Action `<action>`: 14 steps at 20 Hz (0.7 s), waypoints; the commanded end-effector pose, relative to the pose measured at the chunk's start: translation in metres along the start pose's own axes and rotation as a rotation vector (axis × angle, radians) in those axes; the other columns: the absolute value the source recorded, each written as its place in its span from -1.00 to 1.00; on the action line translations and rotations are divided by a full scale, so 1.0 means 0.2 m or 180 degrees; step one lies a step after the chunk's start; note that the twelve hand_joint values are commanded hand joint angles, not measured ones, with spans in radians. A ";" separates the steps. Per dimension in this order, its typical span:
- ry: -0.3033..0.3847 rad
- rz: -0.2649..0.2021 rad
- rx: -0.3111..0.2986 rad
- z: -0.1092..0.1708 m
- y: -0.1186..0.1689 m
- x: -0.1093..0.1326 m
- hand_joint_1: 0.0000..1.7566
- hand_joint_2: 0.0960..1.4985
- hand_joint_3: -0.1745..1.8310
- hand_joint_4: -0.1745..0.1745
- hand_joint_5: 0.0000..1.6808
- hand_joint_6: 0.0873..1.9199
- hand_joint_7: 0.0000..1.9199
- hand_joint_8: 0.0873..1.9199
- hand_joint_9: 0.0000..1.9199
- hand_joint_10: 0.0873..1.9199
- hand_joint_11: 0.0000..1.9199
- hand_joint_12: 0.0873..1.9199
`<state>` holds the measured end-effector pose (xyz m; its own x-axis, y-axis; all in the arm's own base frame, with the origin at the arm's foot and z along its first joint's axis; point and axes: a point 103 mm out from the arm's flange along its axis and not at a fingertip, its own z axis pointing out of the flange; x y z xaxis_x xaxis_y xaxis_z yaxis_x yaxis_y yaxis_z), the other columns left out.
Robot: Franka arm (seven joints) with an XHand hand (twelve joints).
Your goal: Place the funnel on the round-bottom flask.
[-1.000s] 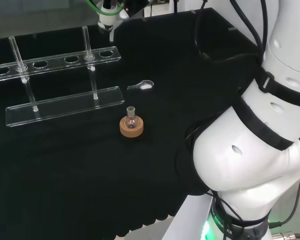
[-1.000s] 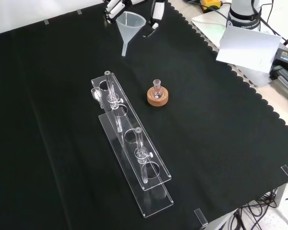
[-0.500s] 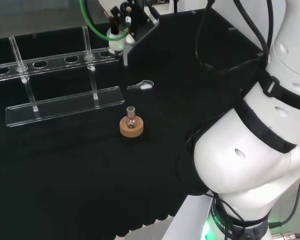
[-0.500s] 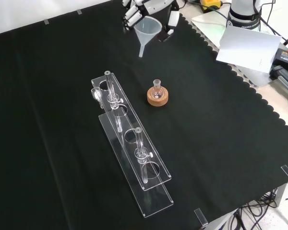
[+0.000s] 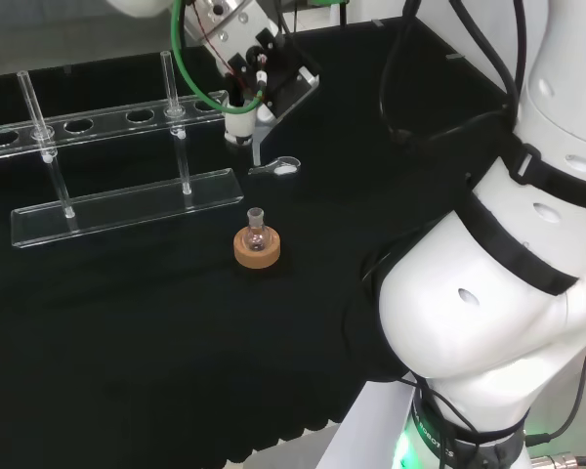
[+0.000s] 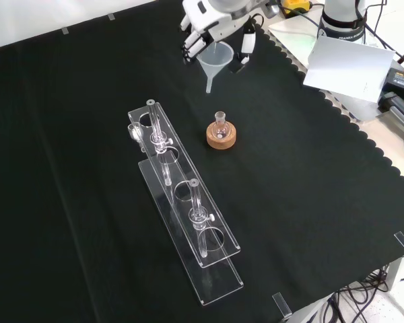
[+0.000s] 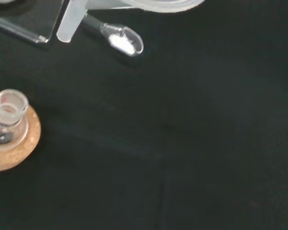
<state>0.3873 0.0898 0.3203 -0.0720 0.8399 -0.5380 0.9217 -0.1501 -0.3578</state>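
we note the bench cloth [image 6: 310, 202] is bare around the work, with the clear rack [image 6: 182, 215] lying long across it in the front view, two thin rods upright in it. above the cloth, the hand [image 6: 219, 17] comes in from the top of the front view with its fingers curled round the rim of the funnel [image 6: 214, 62], pinching it between fingers and thumb; the funnel hangs cone up, spout down, clear of the cloth. in the head view the hand [image 5: 249, 59] sits above the far end of the rack [image 5: 107, 166].

the flask [image 6: 220, 125] stands upright in its cork ring [image 6: 221, 137], near the rack's end and well apart from the funnel, lower in the front view. a small clear spoon [image 5: 278, 168] lies on the cloth between the hand and the flask [image 5: 256, 230] in the head view.

risks, as we judge them: the flask neck is narrow and the spout only a little thinner, so a small sideways offset on the way down would set the spout on the neck's rim or beside it and could tip the flask off the ring. the flask is small and likely light. a tilted funnel could also lean and topple once released.

the funnel is translucent whitish plastic, wide cone, short straight spout [image 7: 69, 24]. the flask [image 7: 7, 117] is clear glass with an open mouth.
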 end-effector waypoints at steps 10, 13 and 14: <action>-0.0044 -0.0110 0.0168 0.11 0.03 0.17 -0.10 -0.04 -0.20 -0.27 -0.06 -0.25 0.01 -0.37 0.31 -0.74 -0.11 0.09; -0.0058 -0.0122 0.0199 0.14 0.03 0.19 -0.10 -0.04 -0.20 -0.27 -0.05 -0.25 0.01 -0.37 0.32 -0.74 -0.11 0.09; -0.0057 -0.0130 0.0201 0.14 0.03 0.19 -0.10 -0.04 -0.20 -0.27 -0.05 -0.25 0.01 -0.37 0.32 -0.74 -0.11 0.09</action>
<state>0.3815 0.1035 0.2972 -0.1071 0.8461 -0.5221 0.9067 -0.1324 -0.4005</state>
